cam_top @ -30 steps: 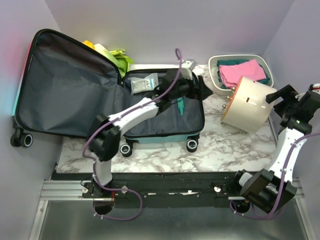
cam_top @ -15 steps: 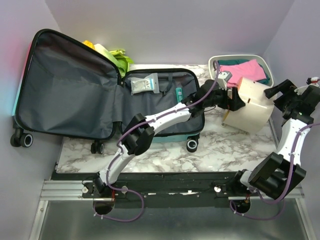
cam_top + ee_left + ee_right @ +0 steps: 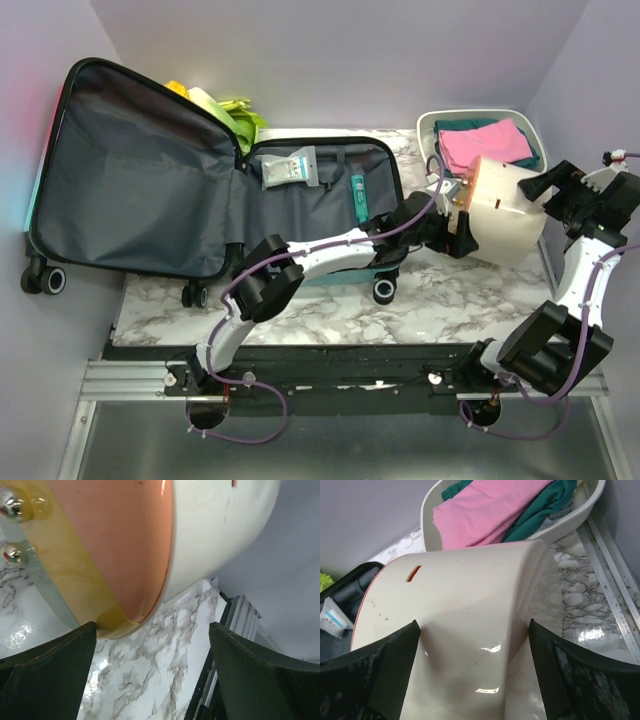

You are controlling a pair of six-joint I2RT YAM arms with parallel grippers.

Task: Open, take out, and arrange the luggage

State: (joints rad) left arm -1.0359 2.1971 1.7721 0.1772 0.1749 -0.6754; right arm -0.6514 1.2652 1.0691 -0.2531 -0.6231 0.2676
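While both grippers stand spread around the cream case [image 3: 505, 222], right gripper [image 3: 548, 190] and left gripper [image 3: 458, 222], we note the white tray [image 3: 432, 150] behind. The luggage [image 3: 200, 190] lies open, long axis left-right, wheels [image 3: 386, 290] nearward.

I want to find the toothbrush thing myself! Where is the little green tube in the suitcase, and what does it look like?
Start at the big open suitcase on the left of the marble table. Look in its smaller half, the one lying flat nearest the middle, against the dark grey lining. The green tube lies near the right edge; it is thin and teal, while the other item there, a packet, is flat, pale and rectangular.
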